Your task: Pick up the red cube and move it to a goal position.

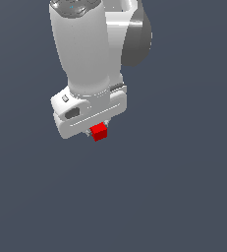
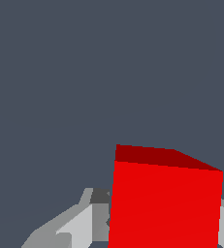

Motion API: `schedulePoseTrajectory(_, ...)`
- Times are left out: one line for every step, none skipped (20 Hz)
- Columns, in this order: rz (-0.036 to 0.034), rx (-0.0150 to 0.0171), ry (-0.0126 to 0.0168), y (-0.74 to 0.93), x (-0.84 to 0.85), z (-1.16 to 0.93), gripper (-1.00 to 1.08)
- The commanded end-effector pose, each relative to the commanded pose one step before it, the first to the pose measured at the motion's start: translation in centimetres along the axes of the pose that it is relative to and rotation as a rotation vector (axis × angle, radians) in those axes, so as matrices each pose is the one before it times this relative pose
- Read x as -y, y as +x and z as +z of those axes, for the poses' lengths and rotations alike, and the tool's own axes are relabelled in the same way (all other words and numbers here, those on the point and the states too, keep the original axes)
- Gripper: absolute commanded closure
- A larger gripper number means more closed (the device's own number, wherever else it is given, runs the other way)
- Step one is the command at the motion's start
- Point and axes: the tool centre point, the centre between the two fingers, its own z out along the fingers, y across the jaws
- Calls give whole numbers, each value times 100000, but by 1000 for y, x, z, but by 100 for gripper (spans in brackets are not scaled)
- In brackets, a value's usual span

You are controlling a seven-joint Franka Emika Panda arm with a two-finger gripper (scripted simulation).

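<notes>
The red cube (image 1: 99,131) is tiny and bright red. It sits right under my white gripper (image 1: 98,133), between the fingers, which are mostly hidden behind the hand. In the wrist view the red cube (image 2: 164,201) fills the lower part of the picture, with grey fingers (image 2: 82,223) on either side of it. The gripper is shut on the cube. No goal marker shows in either view.
The white arm (image 1: 83,49) comes down from the top of the exterior view. Around it there is only plain dark grey-blue ground (image 1: 184,197).
</notes>
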Motion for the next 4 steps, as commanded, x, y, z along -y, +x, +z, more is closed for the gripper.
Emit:
schedulePoseTrajectory(23, 47, 29, 63, -28, -165, 108)
schedulePoseTrajectory(0, 0, 0, 3, -18, 67, 108)
schedulePoseTrajectory(0, 0, 0, -5, -14, 79, 108)
schedulePoseTrajectory(0, 0, 0, -3, -5, 29, 108)
